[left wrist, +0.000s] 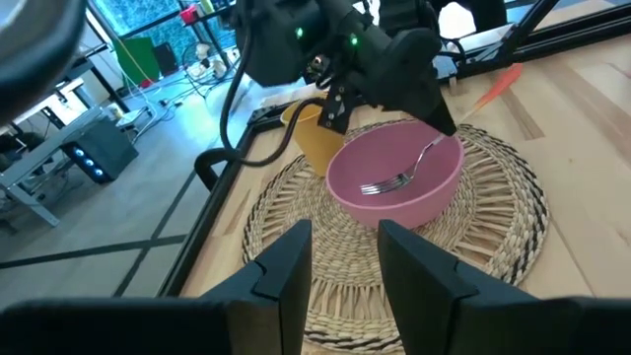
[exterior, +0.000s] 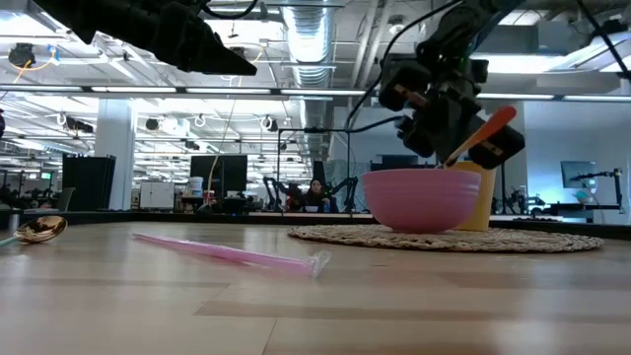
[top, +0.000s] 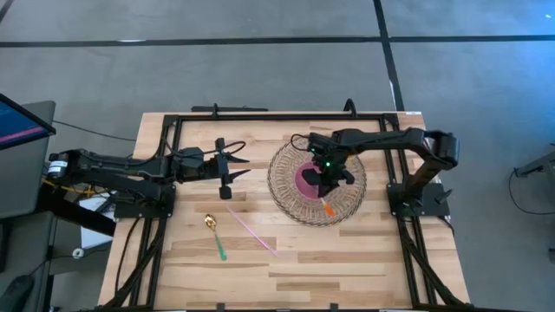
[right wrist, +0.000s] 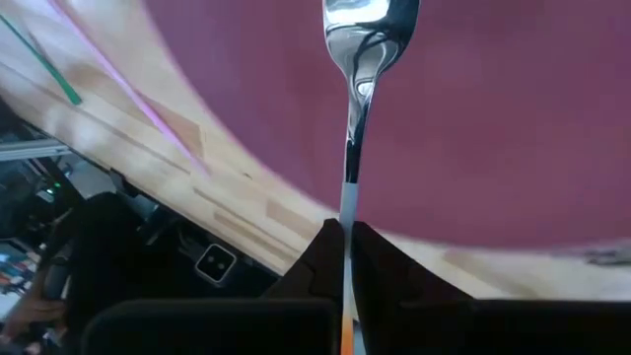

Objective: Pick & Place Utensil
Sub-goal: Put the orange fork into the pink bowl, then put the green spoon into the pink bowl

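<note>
Now, fork going into the bowl!
Right gripper (top: 328, 185) is clenched on the orange-handled fork (left wrist: 399, 177), tines inside the pink bowl (left wrist: 394, 183) on the woven mat (top: 286, 204); lower gently before letting go. Left gripper (top: 232, 166) waits open, left of the mat.

Saw a pale, striped wooden plank table (top: 347, 260) framed in black. Noted a round woven straw mat (left wrist: 493, 247) in tan with darker bands near its rim, a glossy pink plastic bowl (left wrist: 394, 182), and a silver metal fork (left wrist: 399, 177) with an orange handle (exterior: 483, 128). Behind the bowl stood a yellow cup (exterior: 473, 197), perhaps plastic. Elsewhere lay a translucent pink straw (exterior: 232, 253) and a gold spoon with a green handle (top: 215, 236). Both arms were black.
</note>
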